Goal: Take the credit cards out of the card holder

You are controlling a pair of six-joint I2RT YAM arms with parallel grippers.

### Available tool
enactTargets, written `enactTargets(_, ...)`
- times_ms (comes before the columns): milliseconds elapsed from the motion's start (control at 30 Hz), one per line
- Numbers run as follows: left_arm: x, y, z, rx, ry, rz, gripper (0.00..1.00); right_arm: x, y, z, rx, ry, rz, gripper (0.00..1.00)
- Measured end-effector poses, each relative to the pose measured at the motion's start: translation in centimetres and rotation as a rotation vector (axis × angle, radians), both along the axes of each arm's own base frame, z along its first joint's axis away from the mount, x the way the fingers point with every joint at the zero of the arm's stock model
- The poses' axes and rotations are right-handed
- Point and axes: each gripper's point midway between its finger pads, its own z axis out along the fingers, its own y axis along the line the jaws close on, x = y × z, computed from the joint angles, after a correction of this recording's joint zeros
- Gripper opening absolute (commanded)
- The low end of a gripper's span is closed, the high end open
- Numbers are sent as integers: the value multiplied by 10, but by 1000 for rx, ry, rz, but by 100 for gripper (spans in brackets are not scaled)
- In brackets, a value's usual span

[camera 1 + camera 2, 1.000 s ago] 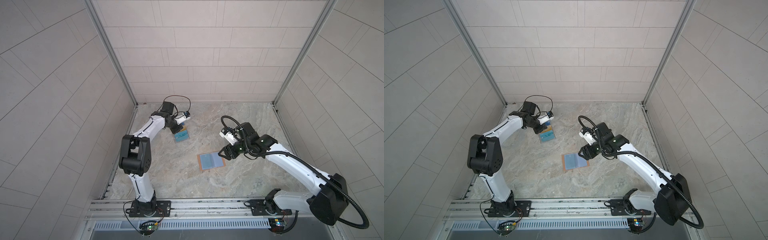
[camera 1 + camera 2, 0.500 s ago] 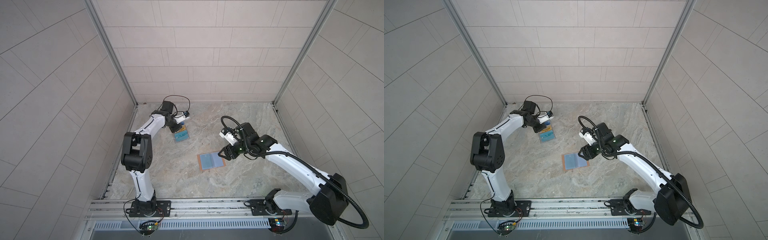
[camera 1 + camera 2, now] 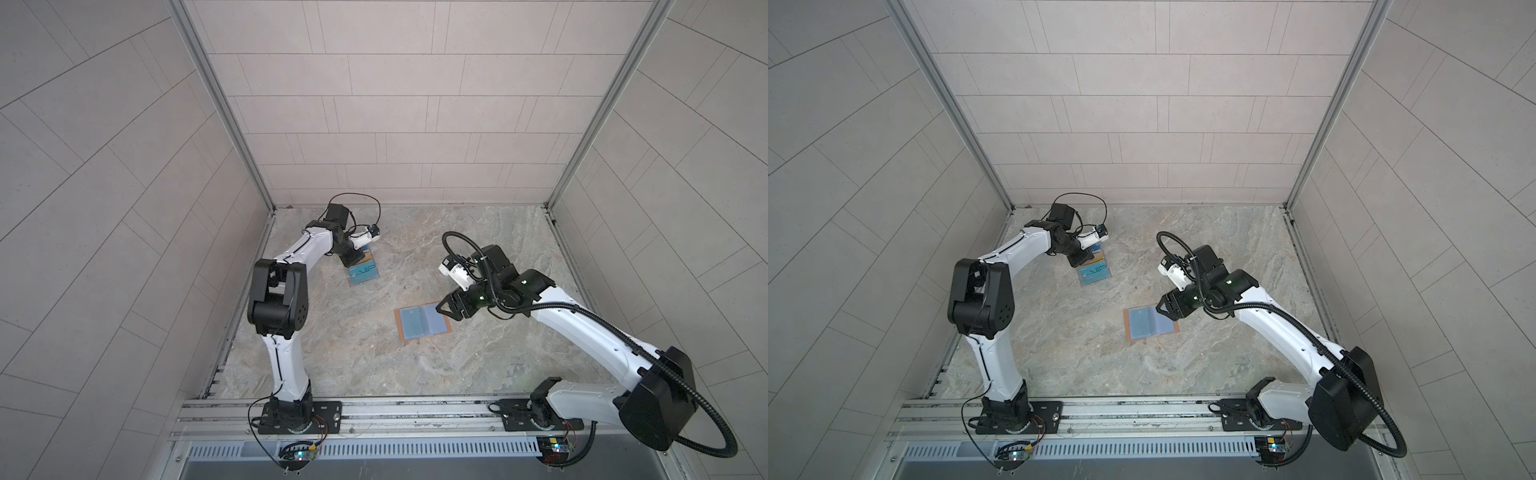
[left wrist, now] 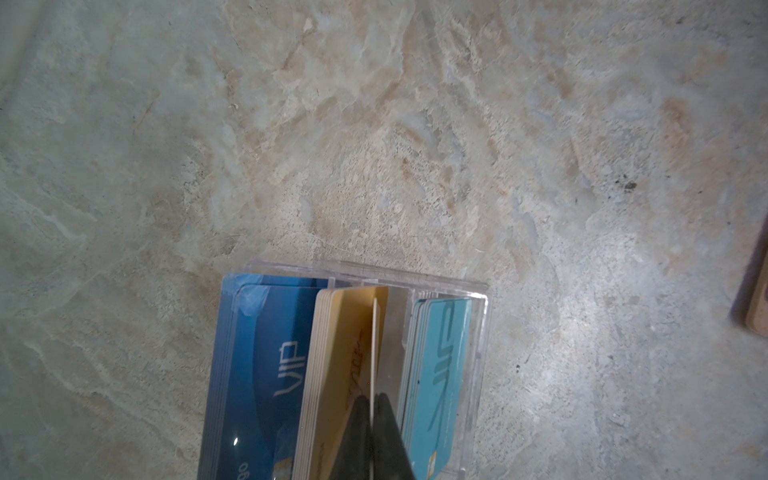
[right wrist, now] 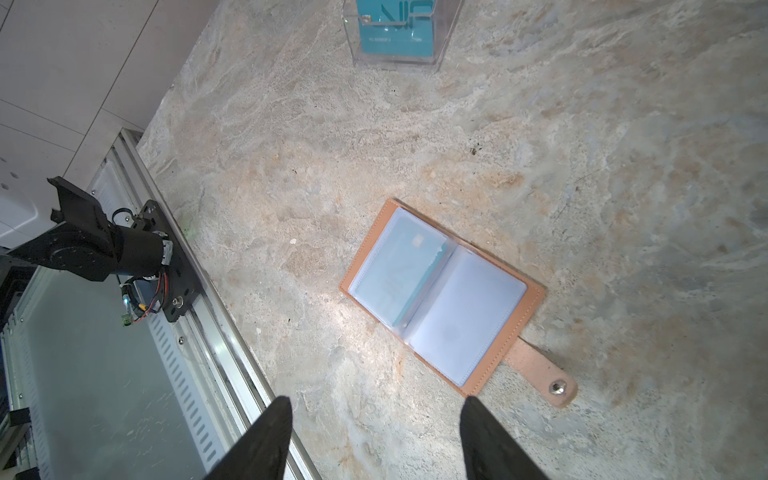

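Both top views give me the marble worktop (image 3: 374, 365) with the tan card holder (image 3: 422, 324) lying open mid-surface, a teal-edged card (image 5: 399, 270) in one sleeve. Well apart, far left, a clear box (image 3: 363, 274) holds stacked cards (image 4: 257, 353). My left gripper (image 4: 372, 401) has its jaws clenched on a credit card (image 4: 374, 345), edge-on over that box. My right gripper (image 5: 376, 401) hovers beside the holder, jaws released and empty.

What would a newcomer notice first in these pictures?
The tan card holder lies open in the middle of the table, with the open right pincer beside it. At the far left, the left pincer is shut on a thin card over a clear box of card stacks.
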Motion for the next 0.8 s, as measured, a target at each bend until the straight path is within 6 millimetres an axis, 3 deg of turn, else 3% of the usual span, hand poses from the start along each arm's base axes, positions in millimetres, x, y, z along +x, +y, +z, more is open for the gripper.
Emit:
enactTargets(100, 1, -1, -1, -4, 12, 8, 7, 0, 0, 0, 0, -1, 0, 67)
enactTargets(300, 8, -1, 6, -16, 6, 37, 26, 2, 0, 1, 4, -8, -2, 67)
enactTargets(667, 14, 4, 11, -12, 4, 107, 31, 3, 0, 2, 5, -13, -6, 67)
enactTargets(800, 19, 6, 27, -31, -35, 170, 41, 9, -4, -2, -28, -19, -57, 69)
